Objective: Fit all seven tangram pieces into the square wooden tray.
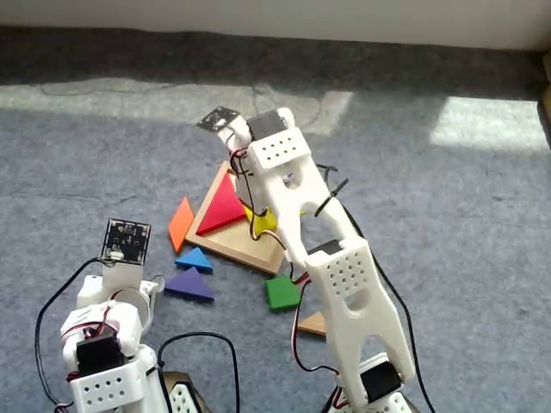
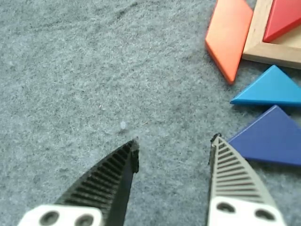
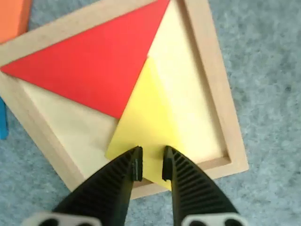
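the left gripper (image 2: 174,144) is hovering over bare grey carpet (image 2: 84,70), with its fingers standing wide apart and holding nothing. the purple triangle (image 2: 270,139) is lying just beside one fingertip (image 2: 216,141), apart from it. beyond it, the light blue triangle (image 2: 270,89) and the orange parallelogram (image 2: 230,35) are lying flat on the carpet, the parallelogram resting against the outer edge of the square wooden tray (image 2: 265,52). inside the tray, the red triangle (image 3: 94,70) is lying flat along one side, and the yellow triangle (image 3: 146,117) is touching its edge. the right gripper (image 3: 151,165) is positioned over the tray, its fingers drawn close and clamping the yellow triangle's corner, which is overlapping the tray rim (image 3: 221,94). the green square (image 1: 282,293) and a tan piece (image 1: 314,323) are lying on the carpet near the tray, partly behind the right arm.
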Robot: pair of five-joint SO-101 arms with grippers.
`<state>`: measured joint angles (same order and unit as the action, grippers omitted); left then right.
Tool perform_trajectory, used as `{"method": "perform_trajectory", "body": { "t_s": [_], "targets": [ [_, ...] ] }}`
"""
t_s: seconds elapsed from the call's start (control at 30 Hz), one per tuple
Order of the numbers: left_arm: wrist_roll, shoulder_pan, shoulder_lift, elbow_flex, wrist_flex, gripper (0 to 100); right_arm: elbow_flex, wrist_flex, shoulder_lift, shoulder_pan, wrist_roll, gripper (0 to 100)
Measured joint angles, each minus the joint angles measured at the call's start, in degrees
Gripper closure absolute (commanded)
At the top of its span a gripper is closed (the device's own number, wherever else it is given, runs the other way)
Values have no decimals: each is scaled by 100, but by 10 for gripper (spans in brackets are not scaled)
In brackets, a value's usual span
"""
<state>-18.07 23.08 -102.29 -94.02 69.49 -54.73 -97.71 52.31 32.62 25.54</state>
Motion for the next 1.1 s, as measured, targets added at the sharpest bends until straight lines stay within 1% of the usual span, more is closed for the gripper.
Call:
{"method": "perform_trajectory", "body": {
  "t_s": [0.3, 0.47, 0.53, 0.63, 0.77, 0.87, 1.0, 1.1],
  "targets": [
    [0, 0, 0, 0, 0, 751, 62, 1055, 185, -123, 0, 919],
    [0, 0, 0, 0, 0, 751, 0, 1143, 185, -123, 0, 919],
    [0, 0, 0, 0, 0, 751, -114, 1152, 202, -88, -114, 919],
    [0, 0, 0, 0, 0, 751, -554, 958, 308, -70, -466, 919],
    [0, 0, 0, 0, 0, 751, -1741, -18, 343, -70, -571, 919],
    [0, 0, 0, 0, 0, 750, -2470, -211, 325, -79, -607, 919],
    [0, 0, 0, -9, -44, 748, -2391, -237, 334, -149, -712, 919],
    [0, 0, 0, -79, -97, 748, -1723, -237, 44, -158, -941, 919]
  ]
}}
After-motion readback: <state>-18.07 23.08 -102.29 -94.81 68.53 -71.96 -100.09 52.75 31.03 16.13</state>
